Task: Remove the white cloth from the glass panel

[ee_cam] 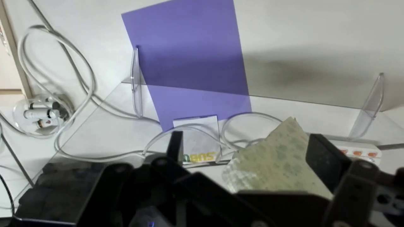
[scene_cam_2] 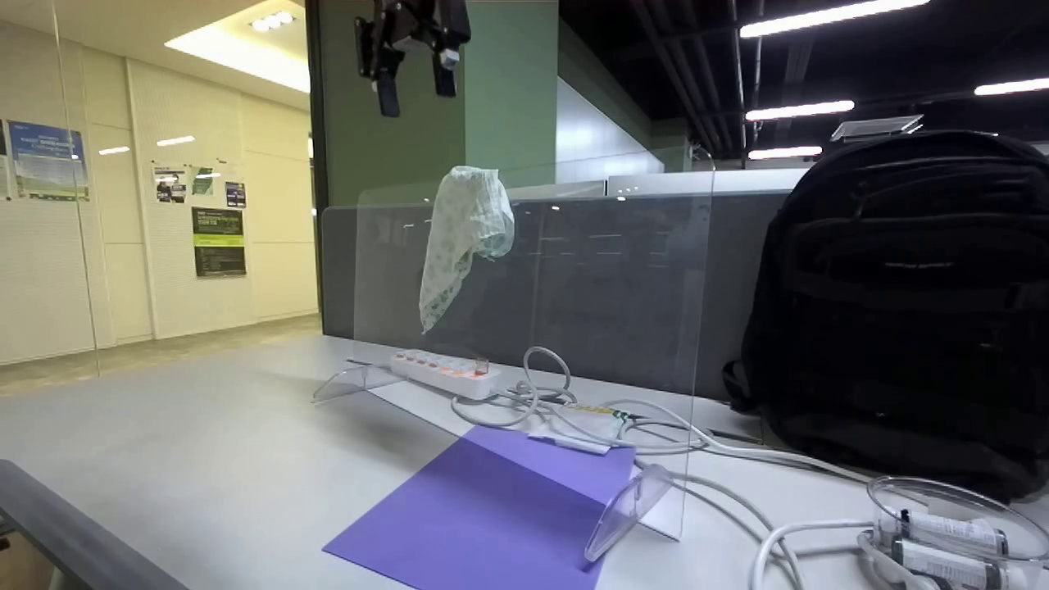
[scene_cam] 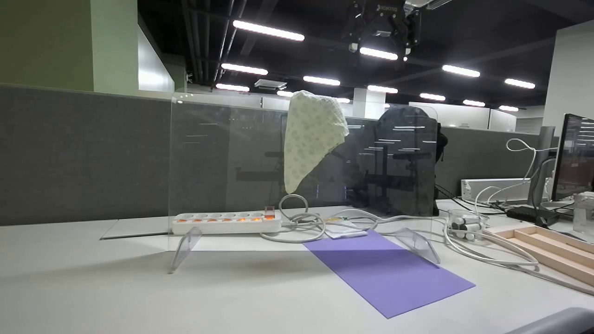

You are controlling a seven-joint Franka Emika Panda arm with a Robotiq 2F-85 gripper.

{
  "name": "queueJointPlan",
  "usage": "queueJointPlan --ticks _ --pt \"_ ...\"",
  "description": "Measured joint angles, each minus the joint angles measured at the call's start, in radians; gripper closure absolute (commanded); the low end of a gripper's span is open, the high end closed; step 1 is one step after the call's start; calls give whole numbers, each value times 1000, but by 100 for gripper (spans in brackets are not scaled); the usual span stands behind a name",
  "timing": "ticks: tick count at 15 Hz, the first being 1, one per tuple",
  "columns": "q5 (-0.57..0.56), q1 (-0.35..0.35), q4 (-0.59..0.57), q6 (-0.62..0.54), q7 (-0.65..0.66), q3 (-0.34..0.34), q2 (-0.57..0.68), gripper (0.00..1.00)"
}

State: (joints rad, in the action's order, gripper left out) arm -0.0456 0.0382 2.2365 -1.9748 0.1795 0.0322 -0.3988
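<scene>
The white cloth is a pale speckled piece draped over the top edge of the clear upright glass panel. It hangs down in a point; in an exterior view the cloth shows a folded part on the right. The panel stands on splayed clear feet. My gripper is open and empty, above the cloth and apart from it; it also shows in an exterior view. In the wrist view the cloth lies below the open fingers, nearer the right finger; its lower part is hidden by the gripper.
A purple sheet lies partly under the panel. A white power strip and looped cables lie behind it. A black backpack, grey partition, jar of small bottles, wooden tray and monitor surround it.
</scene>
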Motion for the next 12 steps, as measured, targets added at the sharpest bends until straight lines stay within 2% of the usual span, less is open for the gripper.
queueJointPlan --ticks 8,12 --pt "-4 0 12 -179 -57 -4 130 0" --pt "-4 -1 7 -197 -62 -9 161 0"
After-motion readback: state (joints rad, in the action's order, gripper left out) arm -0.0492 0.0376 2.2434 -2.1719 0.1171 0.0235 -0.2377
